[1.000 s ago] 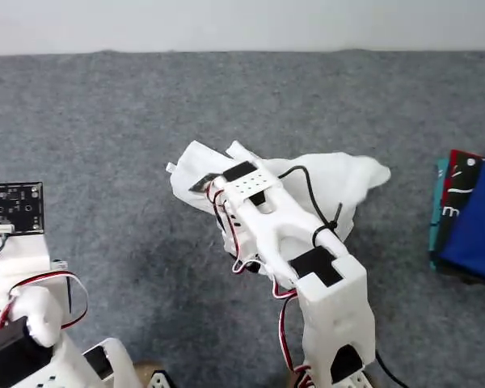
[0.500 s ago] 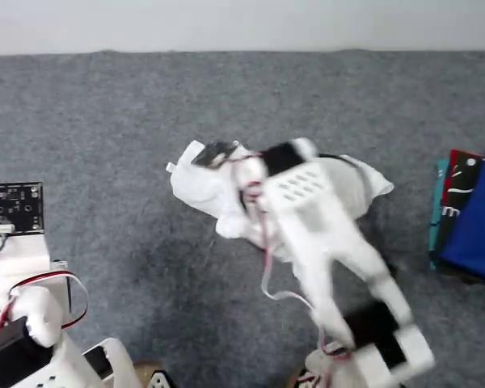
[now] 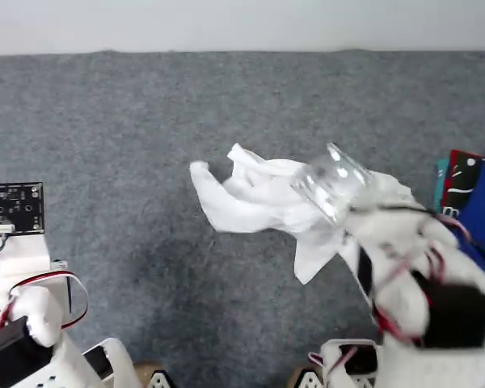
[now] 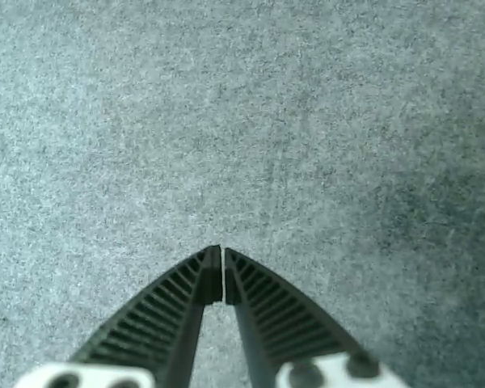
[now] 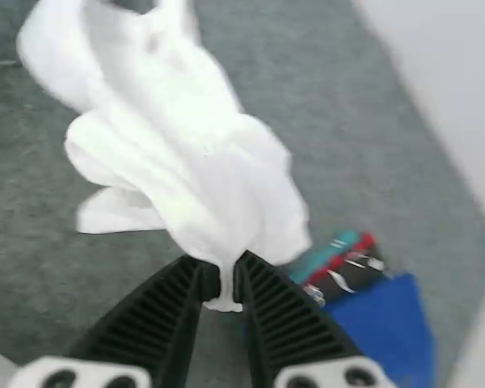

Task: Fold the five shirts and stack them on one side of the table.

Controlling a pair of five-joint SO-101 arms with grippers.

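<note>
Well, counting first: I have one loose white shirt [image 5: 166,149], crumpled, and one stack [image 3: 467,212] of folded shirts at the right edge of the grey tabletop [image 3: 105,121]. In that stack I can make out three colours: blue on top, a dark red-and-black one under it, and a teal edge showing beside that. The frame cuts the pile off, so I cannot give a sure count of its layers. Two arms are on the rig, each with one claw. The right claw [image 5: 222,281] is clenched on the white shirt: its two ribbed black fingers are drawn nearly together, with a bunched fold of the fabric pinched between the tips and a small tuft poking out behind them. From the high view the shirt spreads across the middle of the tabletop and a little to the right, one rounded end pointing left and the gathered end drawn toward the right arm [image 3: 412,299], near the stack but not touching it. I cannot tell how much of the cloth rests on the tabletop and how much is lifted. In the right wrist view the stack lies beyond the shirt, apart from it. The left claw [image 4: 223,279] is closed, its fingertips meeting with nothing between them, over bare grey tabletop. The left arm [image 3: 24,323] sits at the near left corner, well apart from the shirt.
</note>
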